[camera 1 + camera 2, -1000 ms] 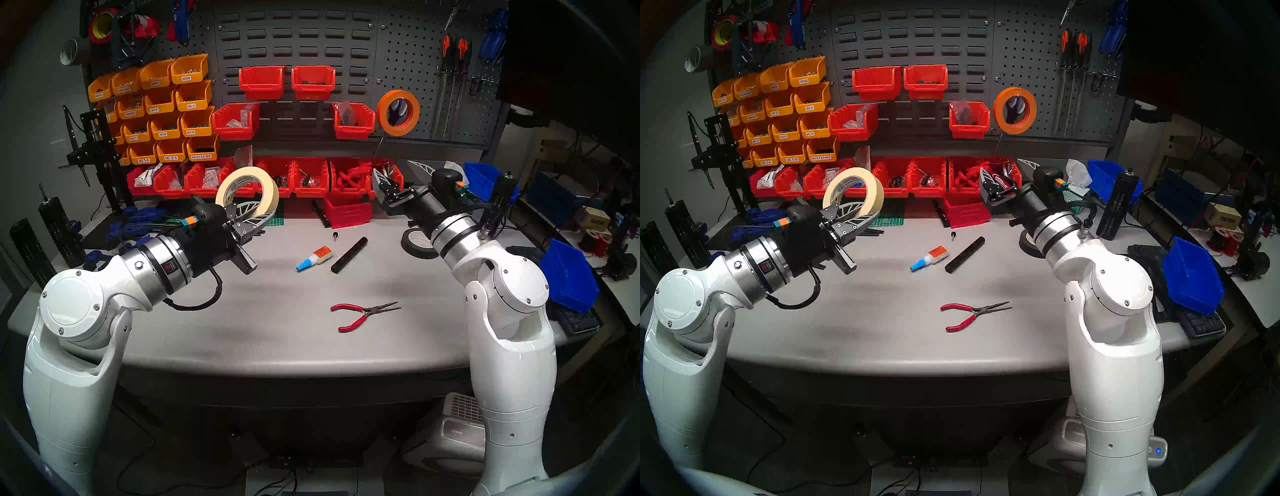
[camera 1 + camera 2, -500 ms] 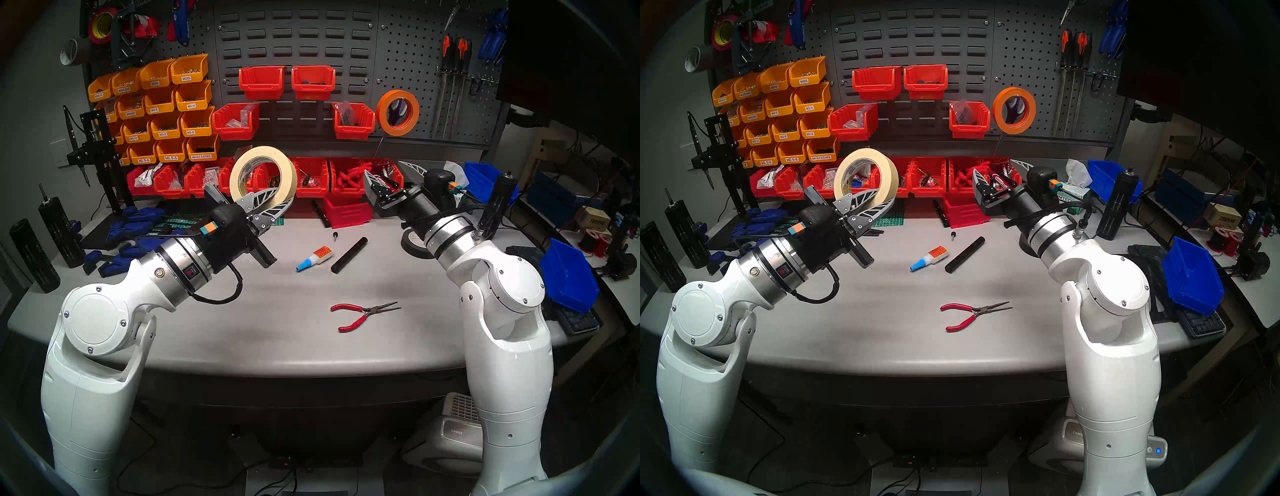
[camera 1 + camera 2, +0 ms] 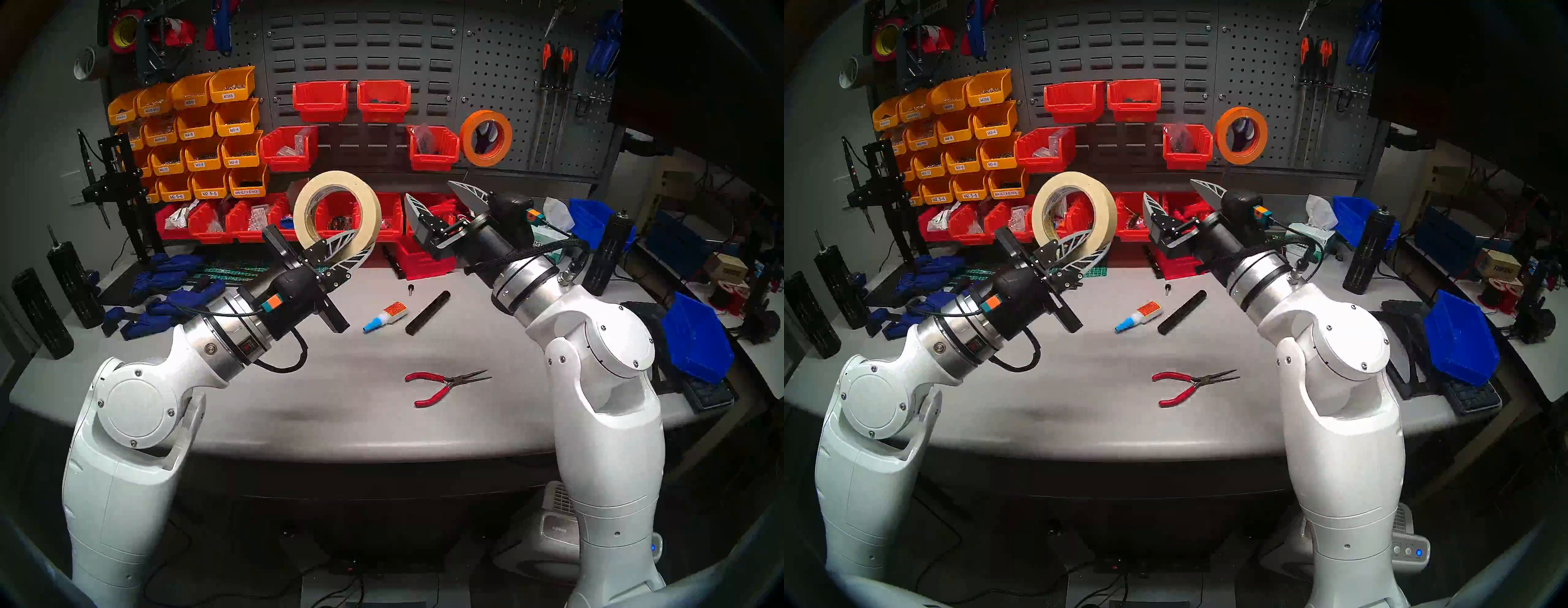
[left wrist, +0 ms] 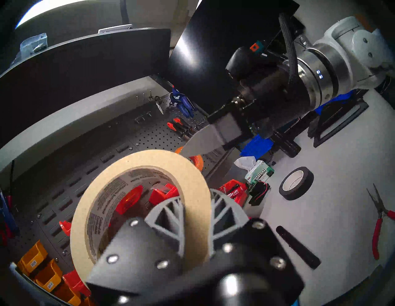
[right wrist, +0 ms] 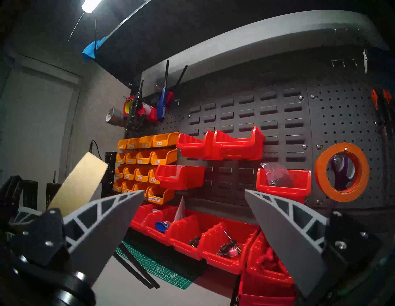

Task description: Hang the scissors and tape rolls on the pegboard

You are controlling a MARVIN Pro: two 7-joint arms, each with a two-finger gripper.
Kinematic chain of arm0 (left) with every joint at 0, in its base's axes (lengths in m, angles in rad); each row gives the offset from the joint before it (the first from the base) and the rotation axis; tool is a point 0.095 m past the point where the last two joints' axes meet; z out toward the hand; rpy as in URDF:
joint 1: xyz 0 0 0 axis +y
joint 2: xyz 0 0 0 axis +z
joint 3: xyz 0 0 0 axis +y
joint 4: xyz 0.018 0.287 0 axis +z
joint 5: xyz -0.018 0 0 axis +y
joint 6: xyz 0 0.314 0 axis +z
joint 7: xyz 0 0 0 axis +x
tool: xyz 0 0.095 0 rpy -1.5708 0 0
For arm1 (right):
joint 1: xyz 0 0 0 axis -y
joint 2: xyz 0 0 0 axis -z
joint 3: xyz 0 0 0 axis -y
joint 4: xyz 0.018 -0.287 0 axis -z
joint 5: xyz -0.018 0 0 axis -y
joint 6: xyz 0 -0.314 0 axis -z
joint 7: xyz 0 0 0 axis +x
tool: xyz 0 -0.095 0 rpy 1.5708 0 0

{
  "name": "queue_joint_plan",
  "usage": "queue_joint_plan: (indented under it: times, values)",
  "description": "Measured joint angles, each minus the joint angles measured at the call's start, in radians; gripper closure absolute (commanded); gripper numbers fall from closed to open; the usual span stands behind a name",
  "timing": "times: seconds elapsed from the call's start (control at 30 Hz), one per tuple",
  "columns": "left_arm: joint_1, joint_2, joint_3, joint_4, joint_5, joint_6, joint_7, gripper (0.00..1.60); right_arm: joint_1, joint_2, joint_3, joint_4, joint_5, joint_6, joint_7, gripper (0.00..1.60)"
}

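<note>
Grey workbench (image 3: 322, 407) under a wall of panels and bins. Cream tape roll (image 3: 337, 211) held upright above the bench, in front of the red bins (image 3: 237, 220), hole facing outward, printed core visible inside. Clamped at its lower rim by the left gripper (image 3: 354, 248), one finger inside the ring and one outside, seen close in the left wrist view (image 4: 192, 215). Right of the cream roll, near but apart from it: right gripper (image 3: 437, 199), fingers spread wide and empty, pointing up toward the wall; in its own view (image 5: 194, 196) the cream roll (image 5: 79, 181) edge-on at the far left. Up and right of the cream roll: orange tape roll (image 3: 486, 137) hanging on a hook on the pegboard (image 3: 509, 76), with the purple handles of the scissors (image 3: 483, 138) showing through its hole, apparently on the same hook (image 5: 345, 150); blades mostly hidden. Further right on the pegboard: screwdrivers (image 3: 555, 72) with orange-and-black handles. Below the cream roll on the bench: glue bottle (image 3: 385, 316) and black rod (image 3: 427, 312) side by side, not touching. Nearer the bench's front edge: red-handled pliers (image 3: 445, 386), lying flat. Left of the cream roll: yellow bins (image 3: 191, 131) on the wall.
</note>
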Motion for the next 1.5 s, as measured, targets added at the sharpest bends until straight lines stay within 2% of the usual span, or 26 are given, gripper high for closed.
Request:
queue_joint_plan:
  times: [0.2, 0.37, 0.57, 0.93, 1.2, 1.5]
  values:
    - [-0.033, -0.006, 0.009, 0.085, 0.056, -0.088, 0.031, 1.60, -0.008, 0.000, 0.013, -0.044, 0.009, 0.017, 0.007, 0.00]
    - [-0.055, -0.012, 0.003, 0.117, 0.090, -0.153, 0.053, 1.60, -0.025, -0.002, 0.018, -0.069, 0.022, 0.042, 0.013, 0.00]
    - [-0.088, -0.021, 0.000, 0.134, 0.150, -0.228, 0.081, 1.60, -0.035, -0.009, -0.026, -0.079, 0.036, 0.082, 0.028, 0.00]
    - [-0.104, -0.038, 0.000, 0.127, 0.195, -0.279, 0.100, 1.60, 0.000, -0.025, -0.092, -0.037, 0.052, 0.119, 0.052, 0.00]
    - [-0.104, -0.042, 0.000, 0.122, 0.194, -0.287, 0.101, 1.60, 0.012, -0.027, -0.105, -0.025, 0.052, 0.119, 0.055, 0.00]
    - [-0.093, -0.046, 0.000, 0.112, 0.195, -0.307, 0.100, 1.60, 0.057, -0.034, -0.140, 0.015, 0.018, 0.115, 0.038, 0.00]
